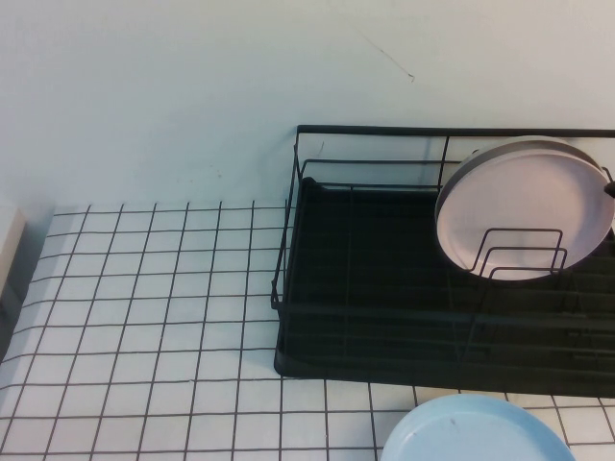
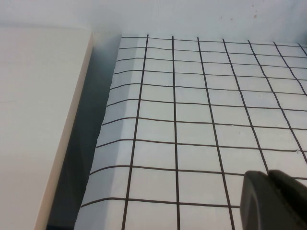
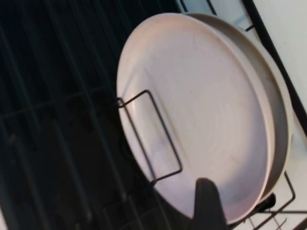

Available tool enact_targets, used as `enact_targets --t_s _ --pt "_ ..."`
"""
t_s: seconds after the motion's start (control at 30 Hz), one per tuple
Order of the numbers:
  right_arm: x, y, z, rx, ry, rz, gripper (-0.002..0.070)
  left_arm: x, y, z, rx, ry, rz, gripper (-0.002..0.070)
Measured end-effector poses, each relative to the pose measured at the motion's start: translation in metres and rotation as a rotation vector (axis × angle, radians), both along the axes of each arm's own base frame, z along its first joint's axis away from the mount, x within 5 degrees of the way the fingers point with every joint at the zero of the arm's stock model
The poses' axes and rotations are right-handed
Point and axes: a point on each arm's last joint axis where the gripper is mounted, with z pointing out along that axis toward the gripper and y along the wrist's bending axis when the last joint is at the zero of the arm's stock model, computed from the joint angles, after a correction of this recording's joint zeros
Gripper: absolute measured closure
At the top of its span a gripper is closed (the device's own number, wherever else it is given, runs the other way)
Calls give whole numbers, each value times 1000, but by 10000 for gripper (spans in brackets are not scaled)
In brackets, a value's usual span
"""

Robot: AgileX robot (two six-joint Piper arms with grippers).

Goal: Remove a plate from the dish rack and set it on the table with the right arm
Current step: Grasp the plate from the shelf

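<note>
Dish rack: black wire frame on a black tray base, standing on the gridded white table at its right side. Contents: one pale pink plate, upright on edge among the wire dividers at the rack's right end, face toward the robot; a grey-white plate of like size stands directly behind it, touching or nearly so. Light blue plate: flat on the table, just in front of the rack. Right gripper: close to the pink plate's face, one dark finger visible, state cannot be told. Left gripper: above bare table well left of the rack, state cannot be told.
</note>
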Motion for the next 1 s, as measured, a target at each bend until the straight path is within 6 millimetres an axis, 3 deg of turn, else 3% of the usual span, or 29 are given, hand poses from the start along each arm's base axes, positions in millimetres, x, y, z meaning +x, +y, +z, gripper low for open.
enact_targets --t_s 0.17,0.33,0.8,0.9,1.0 --pt "37 0 -17 -18 22 27 252 0 0 0 0 0 0 678" --pt "58 -1 -35 -45 39 55 251 0 0 0 0 0 0 678" --pt "76 3 -61 -50 25 87 258 0 0 0 0 0 0 678" --pt "79 3 -64 -51 20 81 323 0 0 0 0 0 0 678" --pt "80 2 -64 -51 12 74 493 0 0 0 0 0 0 678"
